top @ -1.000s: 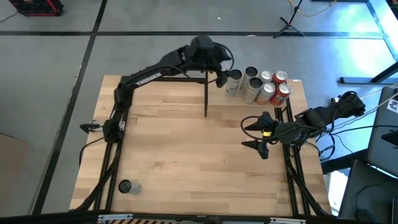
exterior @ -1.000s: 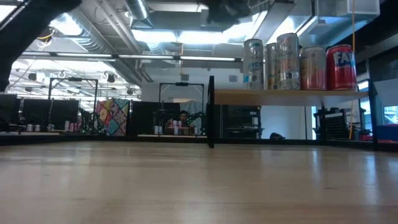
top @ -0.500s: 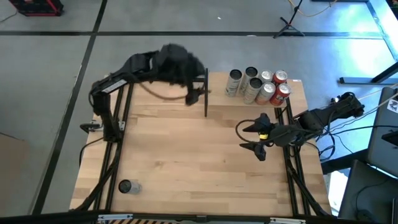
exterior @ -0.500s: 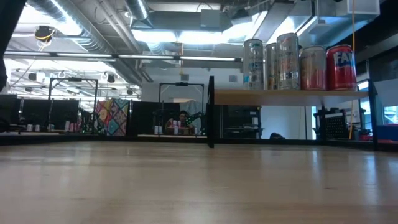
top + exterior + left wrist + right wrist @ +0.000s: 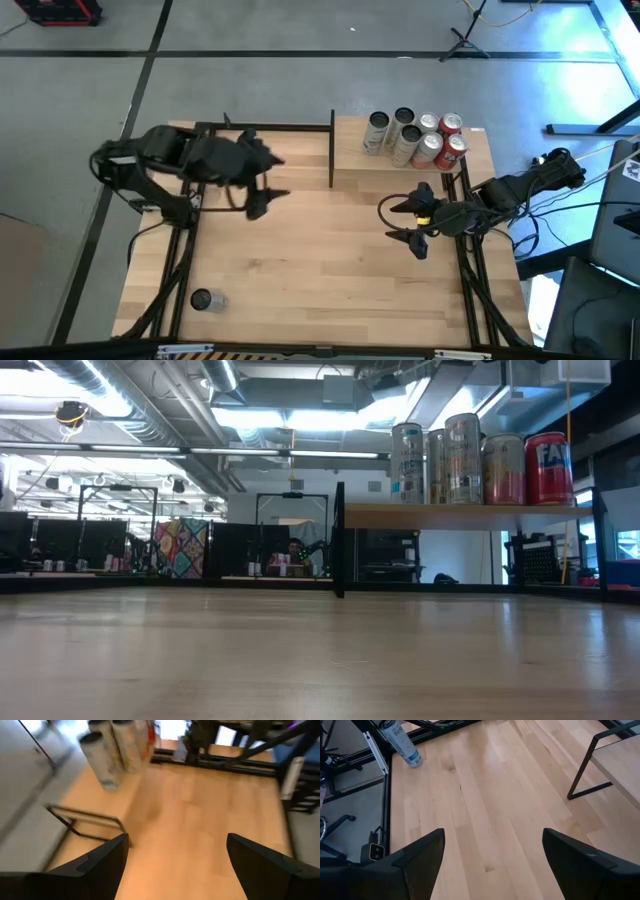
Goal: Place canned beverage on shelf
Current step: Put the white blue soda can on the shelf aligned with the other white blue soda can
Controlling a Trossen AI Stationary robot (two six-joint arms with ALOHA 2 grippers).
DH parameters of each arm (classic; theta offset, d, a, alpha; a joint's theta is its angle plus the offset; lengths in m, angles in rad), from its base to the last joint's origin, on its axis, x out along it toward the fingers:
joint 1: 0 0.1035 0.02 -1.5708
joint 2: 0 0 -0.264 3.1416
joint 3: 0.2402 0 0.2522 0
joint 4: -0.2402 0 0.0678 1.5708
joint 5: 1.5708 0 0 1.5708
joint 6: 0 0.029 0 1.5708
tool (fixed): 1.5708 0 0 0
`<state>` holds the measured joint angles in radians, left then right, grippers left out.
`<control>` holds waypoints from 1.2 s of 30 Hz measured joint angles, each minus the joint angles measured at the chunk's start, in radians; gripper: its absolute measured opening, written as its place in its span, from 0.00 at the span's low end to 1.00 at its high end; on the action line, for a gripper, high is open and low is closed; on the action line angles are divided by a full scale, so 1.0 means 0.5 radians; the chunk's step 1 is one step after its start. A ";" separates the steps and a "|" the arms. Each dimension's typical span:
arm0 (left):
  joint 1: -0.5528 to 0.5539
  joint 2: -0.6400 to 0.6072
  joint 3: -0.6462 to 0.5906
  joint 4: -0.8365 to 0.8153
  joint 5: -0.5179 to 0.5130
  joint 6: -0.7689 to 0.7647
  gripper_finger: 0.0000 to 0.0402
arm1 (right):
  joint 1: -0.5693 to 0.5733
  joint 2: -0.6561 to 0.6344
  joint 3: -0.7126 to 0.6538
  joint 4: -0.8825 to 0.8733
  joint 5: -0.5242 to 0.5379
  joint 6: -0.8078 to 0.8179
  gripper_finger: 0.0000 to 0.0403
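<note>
Over the table's left side, left pincer (image 5: 268,197) wide open, empty, shelf (image 5: 400,172) well apart.

My left wrist view is motion-smeared: cans (image 5: 116,747) on the shelf (image 5: 165,795) are streaks, labels unreadable, tops cut by the pic edge. In low view the shelf (image 5: 470,515) ends just inside the right edge, red can (image 5: 547,468) label shows only part. Can (image 5: 401,742) in right wrist view is cropped at its top, text too small. Can (image 5: 203,300) in high view too small to ID
</note>
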<state>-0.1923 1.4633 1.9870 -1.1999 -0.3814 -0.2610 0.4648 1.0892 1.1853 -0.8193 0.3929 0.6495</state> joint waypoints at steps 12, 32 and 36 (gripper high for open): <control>-0.409 -0.208 -0.415 -0.047 0.466 -0.954 0.81 | -0.001 -0.001 0.000 -0.017 0.040 -0.008 0.81; -0.404 -0.054 -0.859 -0.029 0.766 -1.205 0.98 | -0.001 -0.001 0.000 0.003 0.046 0.011 0.81; -0.535 -0.051 -0.859 -0.109 0.907 -1.387 0.98 | 0.000 -0.001 0.000 0.002 0.046 0.012 0.81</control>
<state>-0.4597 1.4378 1.5578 -1.2543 0.0719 -0.9544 0.4647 1.0889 1.1854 -0.8183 0.4160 0.6554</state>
